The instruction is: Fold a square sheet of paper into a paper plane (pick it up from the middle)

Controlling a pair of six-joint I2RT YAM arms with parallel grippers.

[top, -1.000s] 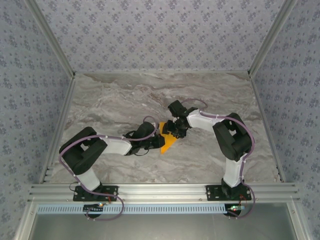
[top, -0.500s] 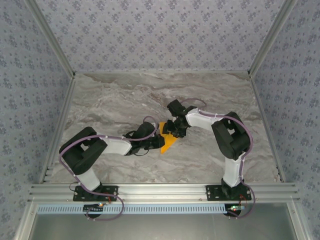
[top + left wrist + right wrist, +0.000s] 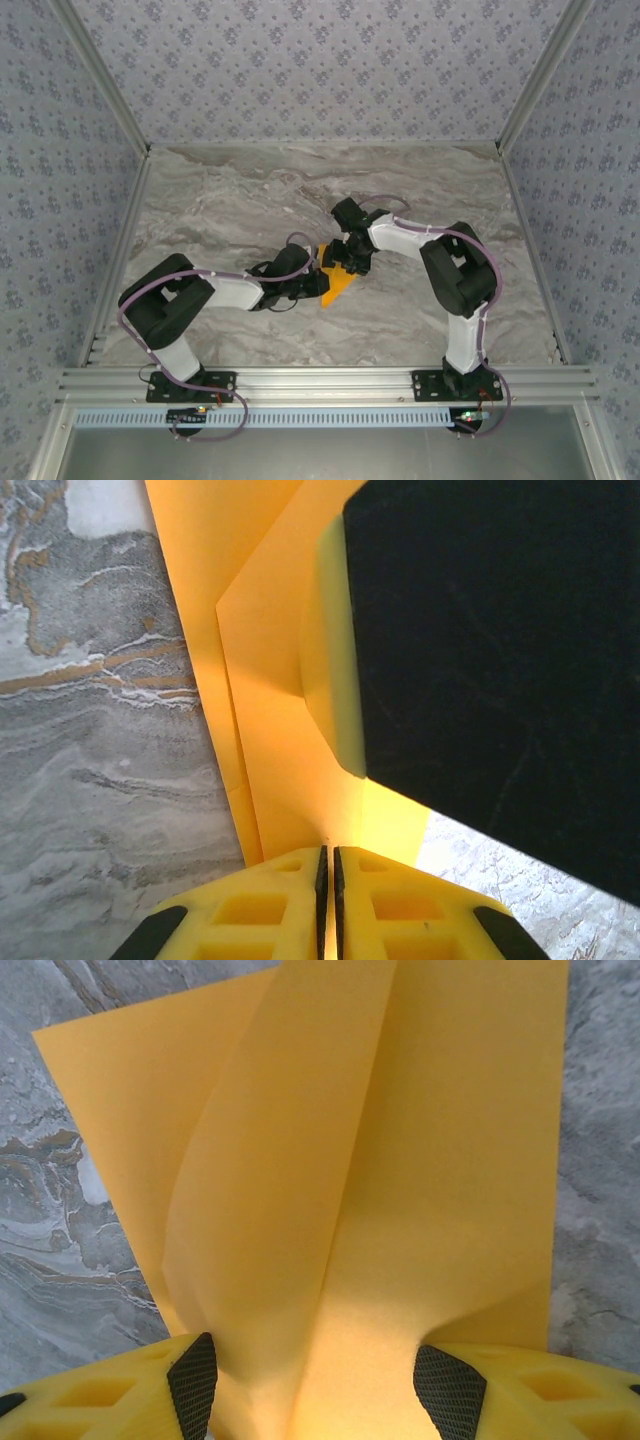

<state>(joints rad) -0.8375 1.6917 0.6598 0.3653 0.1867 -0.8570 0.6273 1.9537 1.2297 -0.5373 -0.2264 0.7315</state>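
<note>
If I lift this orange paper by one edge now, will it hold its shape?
Probably not: the paper looks thin and floppy, its flap bowing up in the right wrist view. Likely very light too, so it may slide on the smooth table when pushed.

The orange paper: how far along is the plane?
Done: the sheet of paper is already creased into overlapping layers. In hand: the left gripper is shut at its edge, while the open right gripper straddles a raised flap. Left: that flap is not flattened, and no narrow dart shows yet.
</note>
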